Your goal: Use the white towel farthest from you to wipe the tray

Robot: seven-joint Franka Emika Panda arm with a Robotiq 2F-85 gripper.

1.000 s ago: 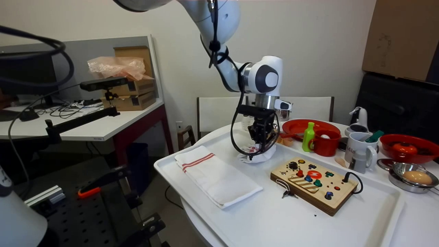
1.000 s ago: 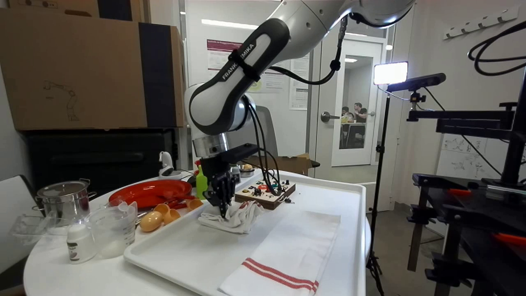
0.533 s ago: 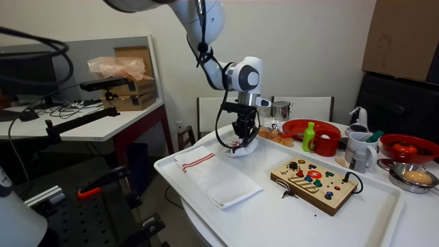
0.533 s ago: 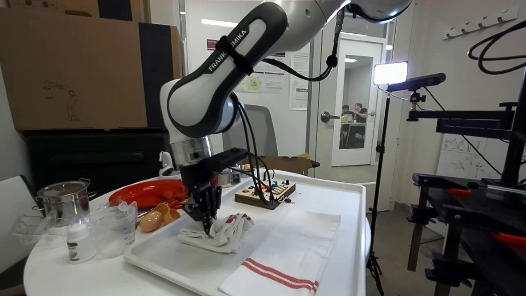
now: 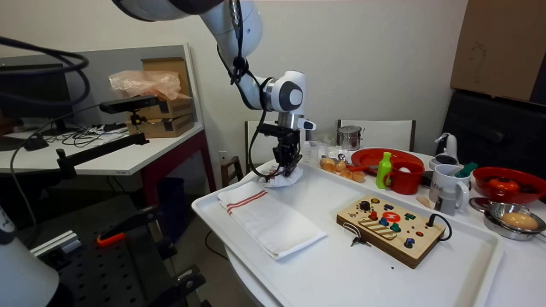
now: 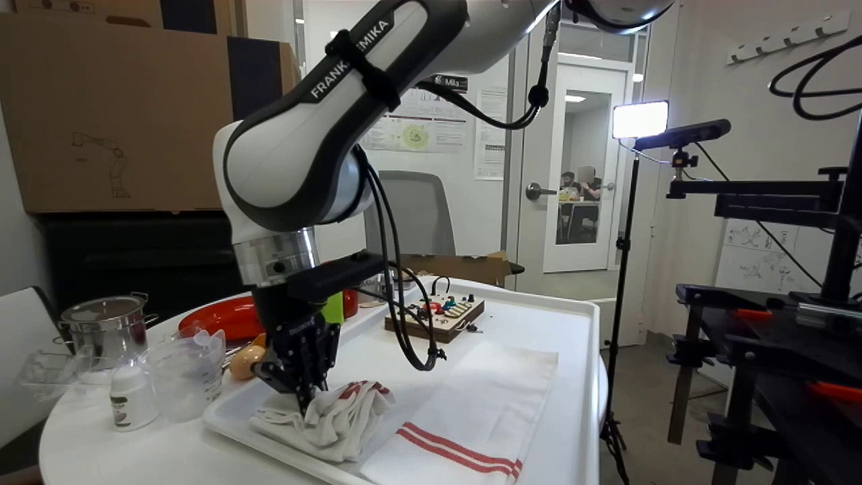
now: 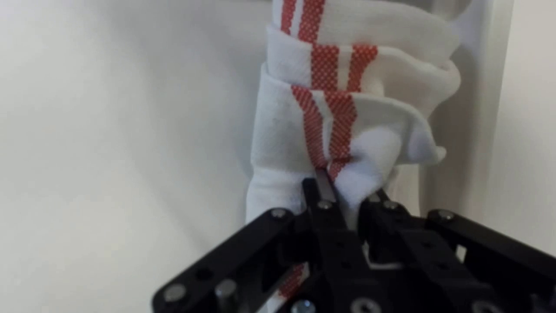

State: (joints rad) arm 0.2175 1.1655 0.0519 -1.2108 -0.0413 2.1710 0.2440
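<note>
The black metal claw [image 7: 349, 187] pinches a fold of the small, bunched, red-striped white cloth towel [image 6: 337, 423] beneath it, on the large, shallow white tray [image 5: 337, 273]. Gripping looks done, wiping likely under way; a dark speck [image 5: 392, 267] well apart from the claw, beside the pale wooden box [image 5: 384, 235], suggests more remains. A larger, flat, red-striped white towel [image 5: 273, 219] lies near the claw. A round white worktop [image 6: 175, 451] carries everything; behind the claw in an exterior view stands a brown cardboard box [image 6: 121, 121].
</note>
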